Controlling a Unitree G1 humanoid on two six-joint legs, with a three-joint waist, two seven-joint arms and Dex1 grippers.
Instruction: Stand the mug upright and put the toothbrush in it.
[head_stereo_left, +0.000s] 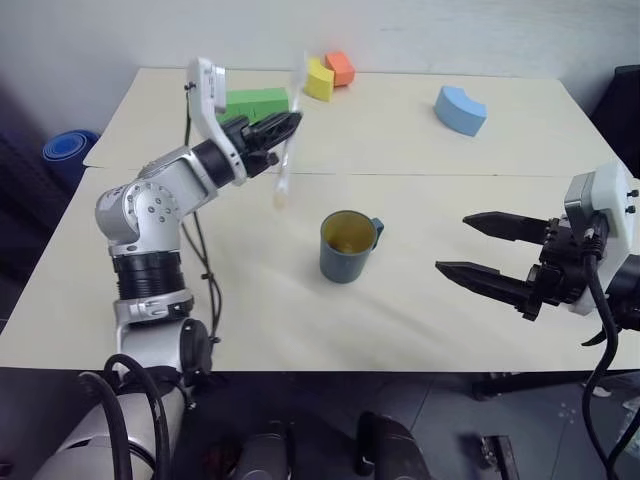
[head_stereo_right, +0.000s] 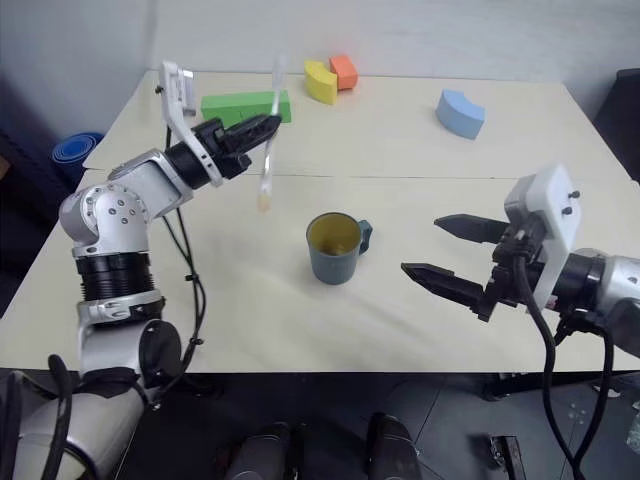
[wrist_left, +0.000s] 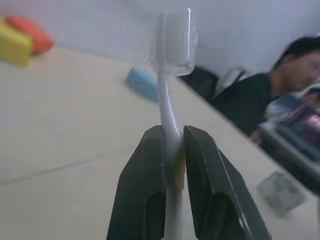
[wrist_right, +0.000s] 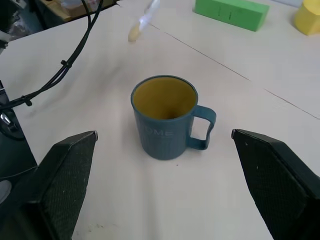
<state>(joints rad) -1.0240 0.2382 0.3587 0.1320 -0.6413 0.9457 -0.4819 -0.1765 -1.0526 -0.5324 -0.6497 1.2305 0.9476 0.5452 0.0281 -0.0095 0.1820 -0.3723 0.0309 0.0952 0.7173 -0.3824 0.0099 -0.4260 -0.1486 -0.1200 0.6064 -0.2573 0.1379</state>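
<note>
The teal-blue mug (head_stereo_left: 346, 247) stands upright near the middle of the table, its yellowish inside showing and its handle turned to the right. Raised above the table to the mug's left, my left gripper (head_stereo_left: 291, 126) is shut on the toothbrush (head_stereo_left: 287, 150), which hangs roughly upright with its white head up and pale yellow handle end down. The left wrist view shows both fingers pinching its neck (wrist_left: 172, 145). To the right of the mug, my right gripper (head_stereo_left: 452, 243) is open and empty, aimed at the mug (wrist_right: 167, 117).
A green block (head_stereo_left: 255, 103), a yellow block (head_stereo_left: 318, 79) and an orange block (head_stereo_left: 340, 67) lie at the table's far side, with a blue curved block (head_stereo_left: 460, 110) at the far right. A person (wrist_left: 280, 80) sits beyond the table.
</note>
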